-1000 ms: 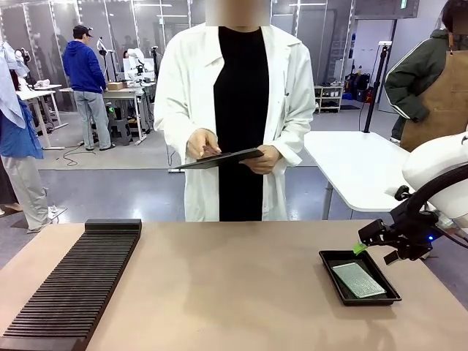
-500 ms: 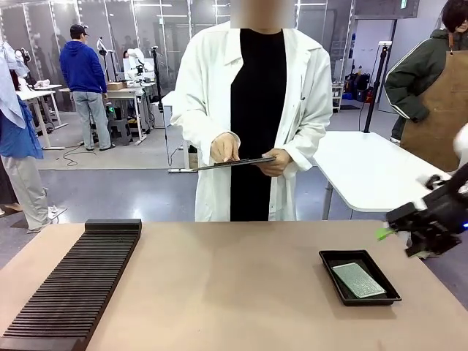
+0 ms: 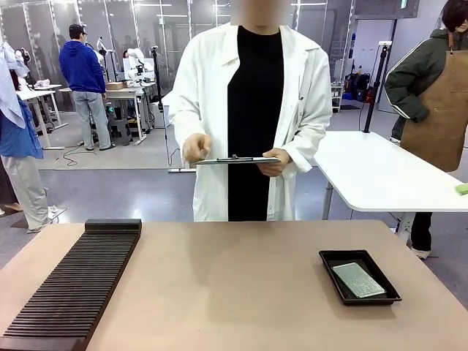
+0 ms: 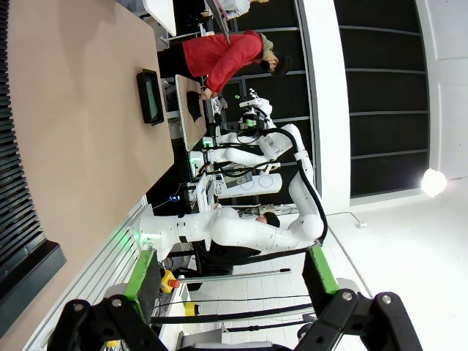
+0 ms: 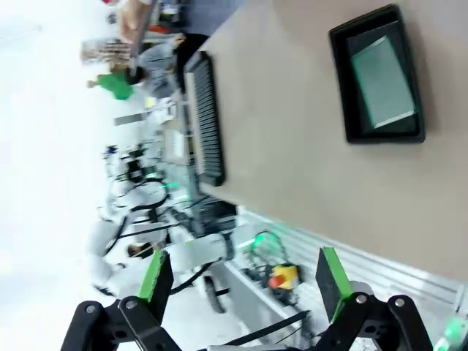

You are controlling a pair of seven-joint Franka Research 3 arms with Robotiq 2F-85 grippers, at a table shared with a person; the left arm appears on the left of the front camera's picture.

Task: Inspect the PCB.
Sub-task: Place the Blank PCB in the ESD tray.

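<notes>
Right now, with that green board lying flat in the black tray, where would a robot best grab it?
Probably by one edge, from above. The PCB lies flat in the black tray, its rim standing around it, so jaws cannot come in level from the side. A bare strip of tray floor shows at the board's left, so that long edge seems easiest to reach.

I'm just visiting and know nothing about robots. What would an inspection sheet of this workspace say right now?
Surface: tan table, mostly bare.
Job's things: PCB lies flat in the black tray at the table's right.
Clutter: long black slotted rack at the left.
Grippers: left gripper open, holding nothing; right gripper open, holding nothing; both away from the tray.
Cables: nothing seen on the table.
Surroundings: person in a white coat at the far side holds a clipboard; other people and tables farther off.
</notes>
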